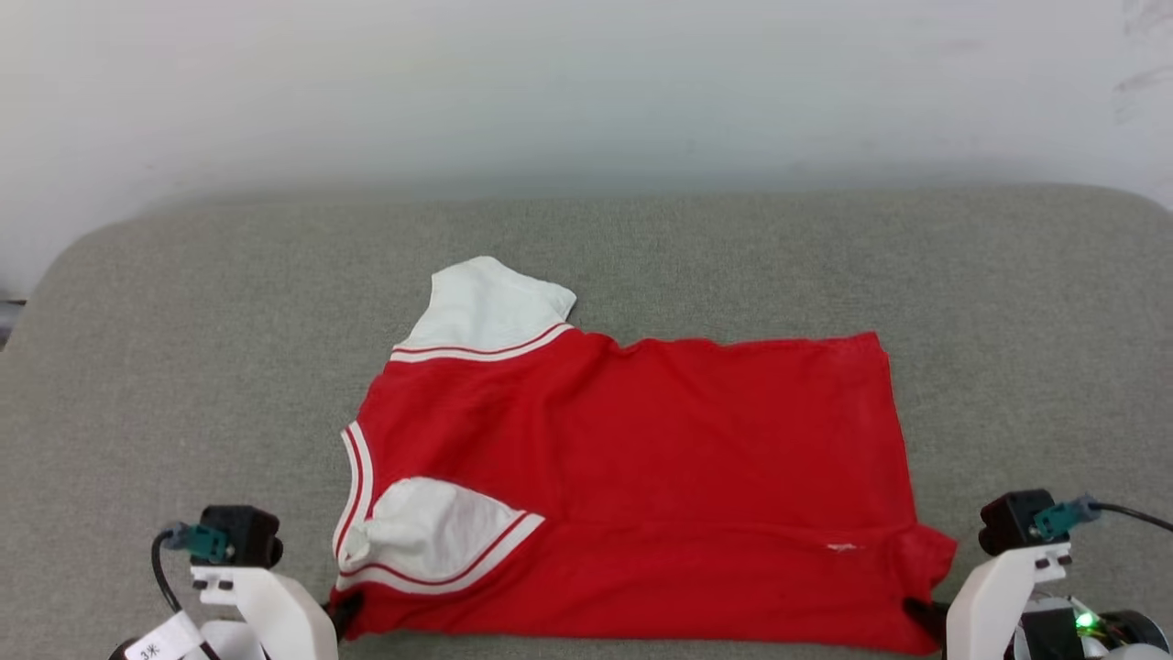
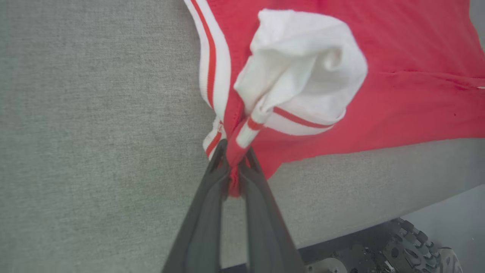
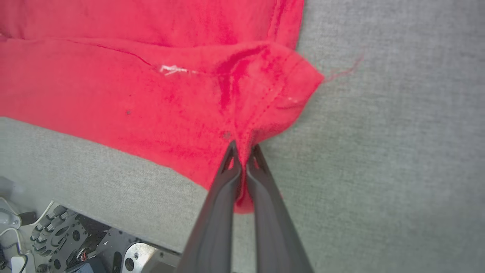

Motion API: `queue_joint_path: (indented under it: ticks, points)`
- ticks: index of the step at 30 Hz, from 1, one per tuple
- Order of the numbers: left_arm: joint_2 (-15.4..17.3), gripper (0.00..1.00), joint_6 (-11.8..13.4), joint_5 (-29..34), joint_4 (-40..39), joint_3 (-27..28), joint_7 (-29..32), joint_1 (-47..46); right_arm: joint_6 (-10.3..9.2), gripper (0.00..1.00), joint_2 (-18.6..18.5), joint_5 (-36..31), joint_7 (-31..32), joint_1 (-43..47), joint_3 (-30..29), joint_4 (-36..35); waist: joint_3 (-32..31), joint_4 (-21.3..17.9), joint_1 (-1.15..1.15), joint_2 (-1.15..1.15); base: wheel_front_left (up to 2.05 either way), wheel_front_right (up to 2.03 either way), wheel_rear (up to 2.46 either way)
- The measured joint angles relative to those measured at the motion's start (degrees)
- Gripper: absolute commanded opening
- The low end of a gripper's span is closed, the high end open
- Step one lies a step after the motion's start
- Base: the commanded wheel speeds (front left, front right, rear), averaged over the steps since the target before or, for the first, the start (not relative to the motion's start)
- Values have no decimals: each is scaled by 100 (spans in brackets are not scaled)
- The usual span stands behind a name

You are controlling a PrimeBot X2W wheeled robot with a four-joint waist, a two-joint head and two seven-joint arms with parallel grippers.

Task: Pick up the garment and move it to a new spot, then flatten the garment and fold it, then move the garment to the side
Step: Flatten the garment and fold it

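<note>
The garment [image 1: 632, 477], a red jersey with white sleeves and striped trim, lies spread on the grey cushion, collar to the left and hem to the right. My left gripper [image 2: 235, 155] is shut on its near collar-side corner, red fabric bunched between the dark fingers [image 2: 204, 212]. Beside that grip a white sleeve [image 2: 303, 68] is crumpled up. At the near hem corner of the garment [image 3: 212, 102] my right gripper [image 3: 244, 151] is shut, the cloth pinched between its fingertips. In the head view the left gripper [image 1: 344, 616] and right gripper [image 1: 921, 612] sit at the garment's two near corners.
The grey cushioned surface [image 1: 183, 367] reaches a pale wall [image 1: 586, 92] at the back. Its front edge runs just below the garment, with the robot's base [image 3: 75, 239] and wheel parts [image 2: 409, 246] under it. Bare cushion lies left, right and behind the garment.
</note>
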Motion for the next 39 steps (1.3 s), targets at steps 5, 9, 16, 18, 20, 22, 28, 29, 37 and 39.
queue_joint_path:
  ticks: [5,9,16,18,20,22,28,29,37,39]
  points:
    - [158,0,203,-100,-264,2,1,499,-1,0,-11,47,135,514,-127,-304,-392,-6,-1,0,0,0,0]
    - [247,0,305,-202,-402,36,0,814,-1,0,31,24,202,875,-276,-572,-564,2,-1,0,0,0,0]
    - [9,0,279,-341,5,-60,-140,1114,-1,0,344,-138,52,1230,-467,-555,-571,-28,0,0,0,0,0]
    - [-148,0,191,-344,210,-111,-187,1040,-1,47,416,-164,-64,1244,-499,-455,-560,-9,0,0,0,0,0]
    - [-260,96,142,-338,441,-138,-242,965,-1,100,478,-167,-223,1244,-506,-387,-552,3,0,0,0,0,0]
    - [-368,100,58,-349,630,-151,-287,882,-1,100,543,-200,-522,1237,-527,-391,-549,6,0,0,0,0,0]
    - [-437,100,-63,-181,805,-59,-670,594,-1,100,684,-500,-1784,1117,-687,-671,-574,-30,0,0,0,0,0]
    - [-436,100,-68,-123,804,-9,-787,549,-1,100,724,-603,-2015,1082,-726,-740,-581,-42,0,0,0,0,0]
    - [-435,100,16,463,747,153,-1525,17,-1,100,960,-1238,-3184,841,-984,-1271,-561,-165,0,0,0,0,0]
    - [-510,100,78,636,754,189,-1727,-205,-1,100,999,-1348,-3296,764,-1011,-1450,-507,-206,0,0,0,0,0]
